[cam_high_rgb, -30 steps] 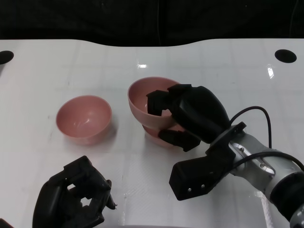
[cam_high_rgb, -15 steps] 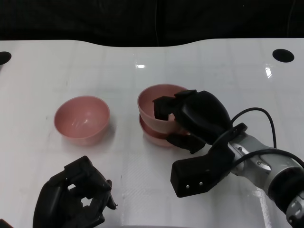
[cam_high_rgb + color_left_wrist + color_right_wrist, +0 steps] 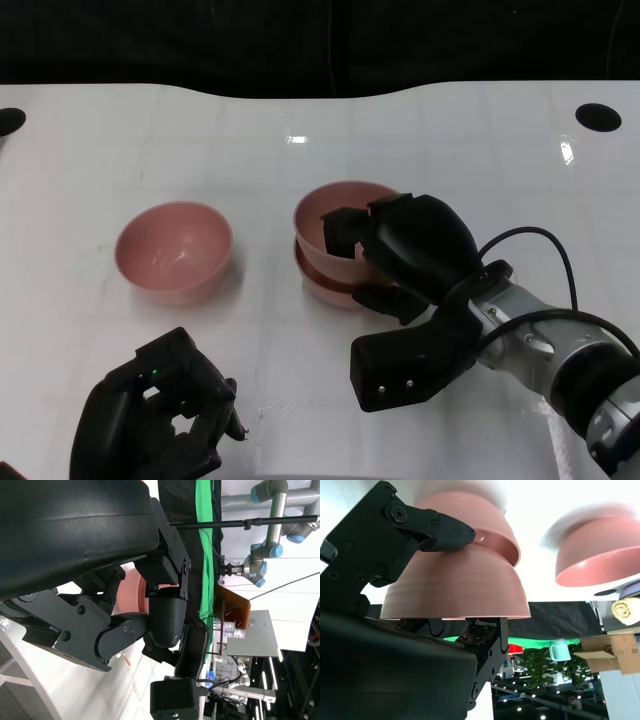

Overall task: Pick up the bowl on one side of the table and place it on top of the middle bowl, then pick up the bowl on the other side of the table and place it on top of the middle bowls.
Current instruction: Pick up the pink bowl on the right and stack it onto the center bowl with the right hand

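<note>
Now the pink bowl (image 3: 345, 215) has come down from its tilted carry a second ago and is being lowered into the middle bowl (image 3: 325, 282) at the bench's (image 3: 480, 150) centre, so the first stacking looks nearly done. Its rim is still pinched by the right hand (image 3: 400, 250), thumb under the wall. One pink side bowl (image 3: 175, 250) waits apart, and near it the left hand (image 3: 155, 420) rests curled, holding nothing.
</note>
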`<act>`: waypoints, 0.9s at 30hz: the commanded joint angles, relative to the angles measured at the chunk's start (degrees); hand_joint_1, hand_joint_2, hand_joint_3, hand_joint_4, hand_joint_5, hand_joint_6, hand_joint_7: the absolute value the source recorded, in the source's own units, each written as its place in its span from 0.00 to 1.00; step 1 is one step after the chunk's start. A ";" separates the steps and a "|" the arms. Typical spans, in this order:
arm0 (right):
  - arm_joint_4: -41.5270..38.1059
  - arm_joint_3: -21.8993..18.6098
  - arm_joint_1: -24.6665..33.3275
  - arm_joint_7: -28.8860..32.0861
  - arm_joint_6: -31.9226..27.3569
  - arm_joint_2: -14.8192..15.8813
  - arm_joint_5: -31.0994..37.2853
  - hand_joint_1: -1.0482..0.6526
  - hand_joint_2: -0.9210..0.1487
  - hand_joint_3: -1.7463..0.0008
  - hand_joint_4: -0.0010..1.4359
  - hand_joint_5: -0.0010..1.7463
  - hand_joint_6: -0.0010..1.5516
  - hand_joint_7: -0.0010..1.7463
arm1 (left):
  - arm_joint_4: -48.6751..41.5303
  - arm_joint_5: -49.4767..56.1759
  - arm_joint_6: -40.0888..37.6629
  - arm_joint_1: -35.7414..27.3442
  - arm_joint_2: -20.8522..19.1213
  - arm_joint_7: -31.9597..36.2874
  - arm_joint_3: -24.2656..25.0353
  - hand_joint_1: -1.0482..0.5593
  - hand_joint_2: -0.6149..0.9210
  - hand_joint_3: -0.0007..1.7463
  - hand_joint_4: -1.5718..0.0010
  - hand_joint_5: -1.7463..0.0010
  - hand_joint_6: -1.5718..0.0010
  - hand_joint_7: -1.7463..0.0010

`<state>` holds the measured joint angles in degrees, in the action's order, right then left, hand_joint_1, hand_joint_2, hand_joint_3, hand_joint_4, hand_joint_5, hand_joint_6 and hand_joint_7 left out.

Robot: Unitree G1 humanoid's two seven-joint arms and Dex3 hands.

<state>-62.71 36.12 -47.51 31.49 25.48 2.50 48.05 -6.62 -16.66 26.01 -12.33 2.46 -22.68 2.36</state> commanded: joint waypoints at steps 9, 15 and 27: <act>-5.20 0.64 -3.07 -9.86 -3.83 -2.73 -1.46 0.27 0.00 0.81 0.40 0.07 0.40 0.00 | 0.74 -0.79 -0.22 -0.50 -0.01 0.13 -0.18 0.58 0.85 0.46 0.48 0.08 0.48 0.21; -4.52 1.08 -3.09 -12.19 -5.41 -2.75 -1.26 0.20 0.00 0.76 0.28 0.02 0.28 0.00 | 0.43 -0.31 0.17 -0.41 -0.02 0.38 -0.18 0.58 0.85 0.45 0.47 0.08 0.48 0.21; 1.90 1.18 -1.05 -11.64 -5.54 -0.13 -1.39 0.16 0.00 0.71 0.25 0.01 0.24 0.00 | 0.72 -0.21 -0.12 -0.55 -0.28 0.36 -0.03 0.58 0.88 0.40 0.47 0.09 0.47 0.23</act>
<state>-61.99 37.51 -49.38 19.55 19.79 0.90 46.95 -6.20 -16.60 26.01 -12.51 2.62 -22.67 2.02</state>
